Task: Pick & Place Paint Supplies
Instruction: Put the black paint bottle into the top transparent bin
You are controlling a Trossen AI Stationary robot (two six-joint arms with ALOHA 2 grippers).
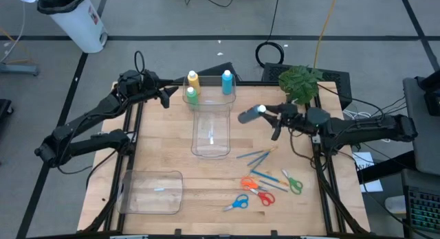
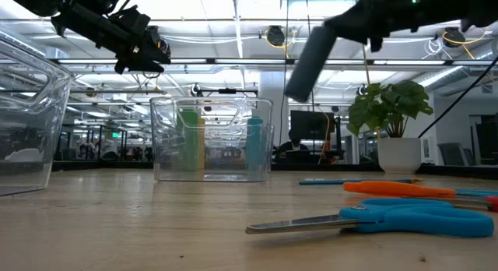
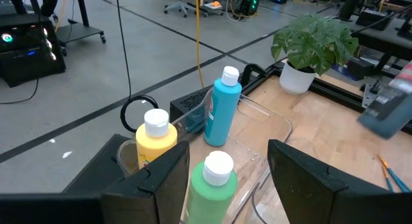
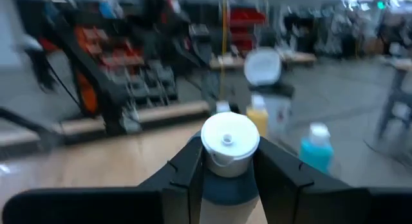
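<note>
While the grey-blue bottle (image 1: 249, 115) is clamped between the jaws of the right gripper (image 1: 269, 115), it is held tilted in the air above the worktop (image 1: 227, 174), between the clear bin (image 1: 210, 132) and the potted plant (image 1: 301, 82). In the right wrist view the bottle's white cap (image 4: 230, 140) is seen pointing forward between the two dark fingers (image 4: 187, 172), which are pressed against its sides. In the low view the bottle (image 2: 309, 62) is seen raised well clear of the wood. The yellow bottle (image 1: 193, 79), green bottle (image 1: 191, 95) and light blue bottle (image 1: 227, 82) are stood upright at the far end of the clear bin, yellow and green just beside each other, light blue at the other corner. The left gripper (image 1: 163, 96) is held near the far left corner of the bin, just beside the green bottle, jaws released and nothing gripped; in the left wrist view the green bottle (image 3: 217, 182) is seen between the spread fingers (image 3: 161, 179), untouched. Several brushes (image 1: 256, 156) with blue and orange handles are laid flat on the worktop right of the middle, close to the right arm. Four pairs of scissors (image 1: 258, 186), orange, red, blue and green, are laid nearer the front. A second clear container (image 1: 151, 192) is placed at the front left, well apart from the rest.
</note>
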